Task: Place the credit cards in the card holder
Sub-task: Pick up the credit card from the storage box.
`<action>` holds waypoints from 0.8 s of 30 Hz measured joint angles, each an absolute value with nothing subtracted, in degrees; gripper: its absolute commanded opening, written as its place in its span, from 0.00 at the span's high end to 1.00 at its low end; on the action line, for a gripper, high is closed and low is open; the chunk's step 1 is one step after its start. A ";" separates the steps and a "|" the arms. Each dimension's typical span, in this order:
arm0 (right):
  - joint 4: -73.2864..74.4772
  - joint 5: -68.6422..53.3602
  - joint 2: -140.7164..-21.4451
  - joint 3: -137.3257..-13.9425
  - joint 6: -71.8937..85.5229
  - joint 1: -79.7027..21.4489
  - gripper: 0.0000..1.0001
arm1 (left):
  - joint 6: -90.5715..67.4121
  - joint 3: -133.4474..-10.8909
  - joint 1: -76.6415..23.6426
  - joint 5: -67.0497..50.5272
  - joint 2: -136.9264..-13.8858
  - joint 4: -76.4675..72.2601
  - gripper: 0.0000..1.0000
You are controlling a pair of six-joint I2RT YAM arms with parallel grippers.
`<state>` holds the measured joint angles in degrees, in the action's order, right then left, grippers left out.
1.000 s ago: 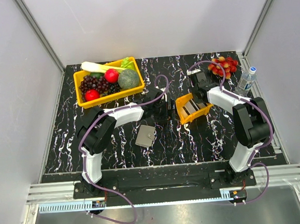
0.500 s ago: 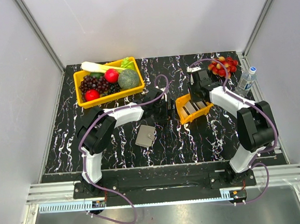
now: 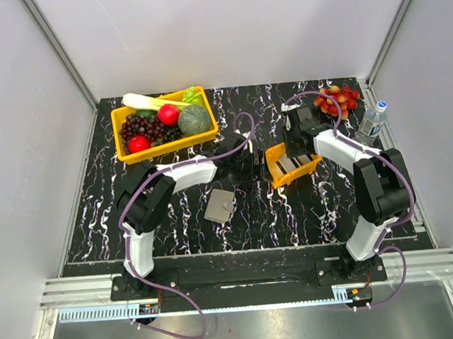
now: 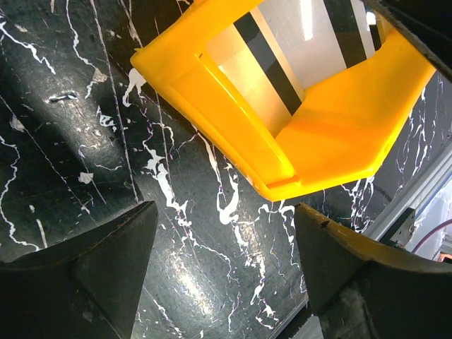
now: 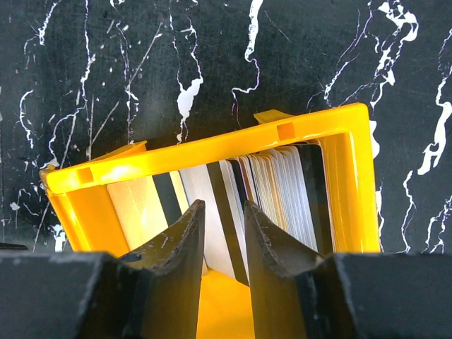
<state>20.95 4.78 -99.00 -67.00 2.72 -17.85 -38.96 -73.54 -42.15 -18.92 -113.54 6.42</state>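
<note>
Tray (image 4: 332, 155) corner ahead of left gripper (image 4: 224, 212), wide, empty, right gripper (image 5: 222, 208) slightly parted, empty, over silvery striped credit cards (image 5: 279, 187).

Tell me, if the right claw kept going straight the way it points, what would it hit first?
Most likely the credit cards standing in the orange tray: the right gripper points right into the stack, with the tray floor behind. Depth is unclear.

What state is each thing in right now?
cards: standing on edge in the tray.
card holder: closed, flat on the table.
left gripper: open, beside the tray.
right gripper: jaws narrowly apart at the cards; grip unclear.
bottle: upright.
</note>
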 measured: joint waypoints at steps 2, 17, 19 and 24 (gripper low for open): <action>20.99 4.78 -99.66 -67.16 2.76 -17.85 0.66 | -39.00 -73.54 -42.15 -18.96 -113.54 6.35 0.19; 22.63 8.08 -101.36 -68.27 -0.69 -18.85 0.97 | -39.09 -73.80 -42.15 -19.20 -114.45 6.31 0.20; 22.83 8.05 -101.36 -68.42 -0.82 -18.85 0.99 | -39.09 -73.80 -42.13 -19.22 -114.52 6.33 0.20; 23.00 7.57 -101.36 -68.58 -0.95 -18.85 1.00 | -39.09 -73.80 -42.04 -19.31 -114.54 6.31 0.20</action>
<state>23.00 7.57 -101.36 -68.58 -0.95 -18.85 -39.09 -73.80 -42.04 -19.31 -114.54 6.31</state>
